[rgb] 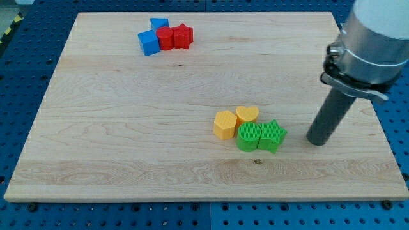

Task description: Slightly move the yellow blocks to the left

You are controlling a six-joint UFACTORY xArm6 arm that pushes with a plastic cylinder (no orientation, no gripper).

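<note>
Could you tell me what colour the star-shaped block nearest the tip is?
Green star block, in the camera view.

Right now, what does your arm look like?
A fat white-grey tube at the view's top right, then a black ring with a shiny metal edge. Below it sticks out a plain dark round rod, ending in my tip. No cables or markings show.

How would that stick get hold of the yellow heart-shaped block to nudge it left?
It cannot grip; my tip only pushes. Best contact is probably the yellow heart block's right-hand face, coming from the view's right. That side is bare, while the yellow hexagon block touches its left and the green round block sits just below it.
</note>
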